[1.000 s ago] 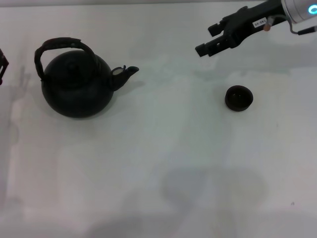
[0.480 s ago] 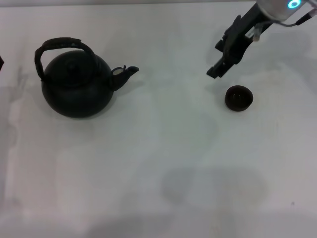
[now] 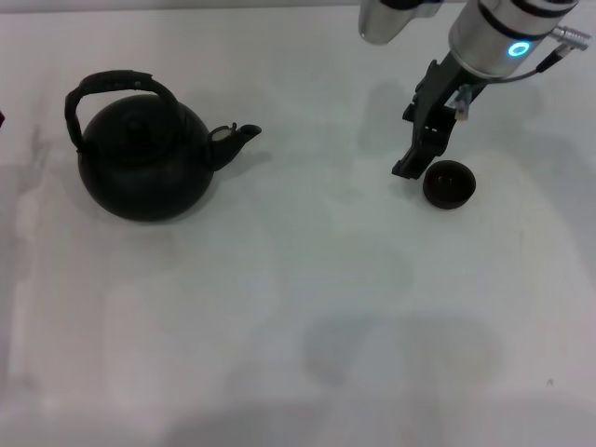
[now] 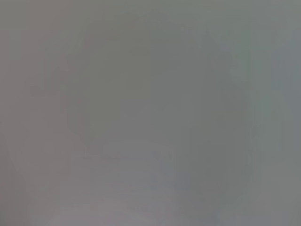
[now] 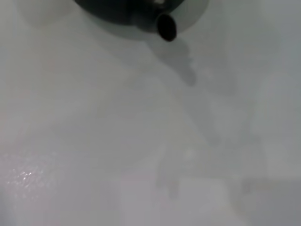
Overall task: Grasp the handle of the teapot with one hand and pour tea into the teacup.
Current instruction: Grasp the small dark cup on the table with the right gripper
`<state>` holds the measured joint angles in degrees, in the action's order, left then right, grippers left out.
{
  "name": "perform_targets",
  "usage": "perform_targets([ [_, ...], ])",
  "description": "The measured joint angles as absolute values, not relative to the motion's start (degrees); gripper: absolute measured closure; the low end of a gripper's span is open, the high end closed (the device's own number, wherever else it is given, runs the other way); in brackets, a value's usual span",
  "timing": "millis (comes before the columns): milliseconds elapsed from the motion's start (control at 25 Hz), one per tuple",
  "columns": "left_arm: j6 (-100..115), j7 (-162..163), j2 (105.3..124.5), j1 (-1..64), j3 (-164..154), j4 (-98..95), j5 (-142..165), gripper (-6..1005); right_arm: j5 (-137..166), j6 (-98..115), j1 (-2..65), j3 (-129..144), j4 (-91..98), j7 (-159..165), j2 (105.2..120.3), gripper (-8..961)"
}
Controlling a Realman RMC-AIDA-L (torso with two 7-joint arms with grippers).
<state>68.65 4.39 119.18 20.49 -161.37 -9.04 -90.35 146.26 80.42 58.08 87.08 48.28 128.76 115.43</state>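
The black teapot stands at the left of the white table, its arched handle upright over the lid and its spout pointing right. The small black teacup sits at the right, far from the pot. My right gripper hangs fingers-down just left of the teacup, close to its rim, open and holding nothing. The right wrist view shows the teapot's spout and a bit of the teapot's body across bare table. Of my left gripper only a dark sliver shows at the left edge.
The white table stretches between pot and cup with nothing on it. The left wrist view is plain grey with no object in it.
My right gripper swung from high behind the teacup, pointing left, down to a fingers-down pose beside the cup's left rim. Teapot and teacup have not moved.
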Motion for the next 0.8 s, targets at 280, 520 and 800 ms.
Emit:
perform_targets([
  [280, 68.7, 4.4, 119.18, 20.5, -161.4, -9.2, -91.3, 122, 146.6, 78.9, 57.8, 90.3, 47.7, 130.1, 115.69, 122],
  [520, 68.7, 4.4, 119.18, 20.5, -161.4, -9.2, -91.7, 122, 146.2, 76.5, 57.6, 93.3, 45.8, 130.2, 116.07, 124],
  [800, 68.7, 4.4, 119.18, 20.5, -161.4, -9.2, -91.8, 121, 146.1, 73.4, 57.6, 93.8, 43.2, 130.2, 116.17, 125],
])
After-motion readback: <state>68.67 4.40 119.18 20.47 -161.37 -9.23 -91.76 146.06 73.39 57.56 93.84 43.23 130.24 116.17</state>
